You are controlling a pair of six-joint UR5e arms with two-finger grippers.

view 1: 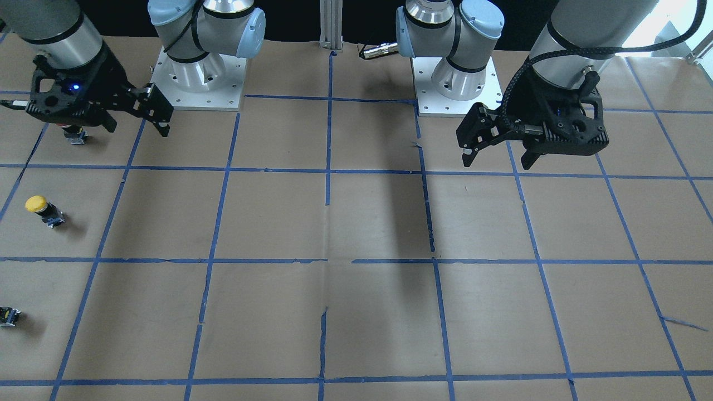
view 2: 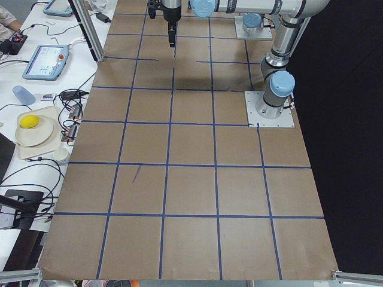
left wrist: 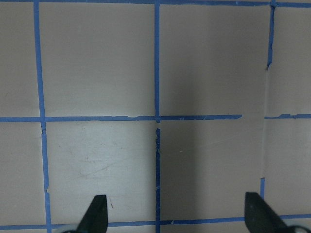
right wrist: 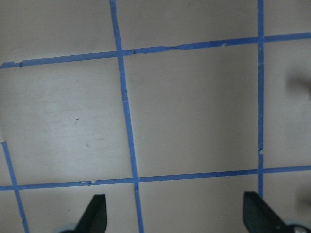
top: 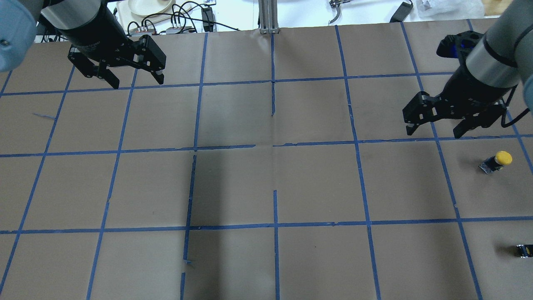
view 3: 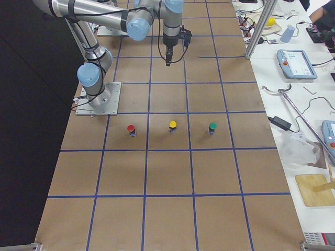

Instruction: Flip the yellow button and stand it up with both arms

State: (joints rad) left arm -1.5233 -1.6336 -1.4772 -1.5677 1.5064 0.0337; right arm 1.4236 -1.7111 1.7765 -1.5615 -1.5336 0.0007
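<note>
The yellow button (top: 497, 160) has a yellow mushroom cap on a black and grey body. It stands cap up on the brown paper at the table's right end, and shows in the front view (view 1: 44, 210) and the right side view (view 3: 172, 126). My right gripper (top: 435, 132) hovers open and empty, apart from the button, inboard and on the far side of it; it also shows in the front view (view 1: 153, 114). My left gripper (top: 137, 81) is open and empty at the far left (view 1: 470, 147). Both wrist views show only paper and tape between open fingertips (left wrist: 97, 213) (right wrist: 95, 213).
A red-capped button (view 3: 131, 129) stands nearer the robot, half hidden under the right gripper in the front view (view 1: 75, 135). A green-capped button (view 3: 212, 127) stands beyond the yellow one. The red-capped button's dark body shows at the right edge of the top view. Blue tape gridlines cross the paper (top: 275, 225).
</note>
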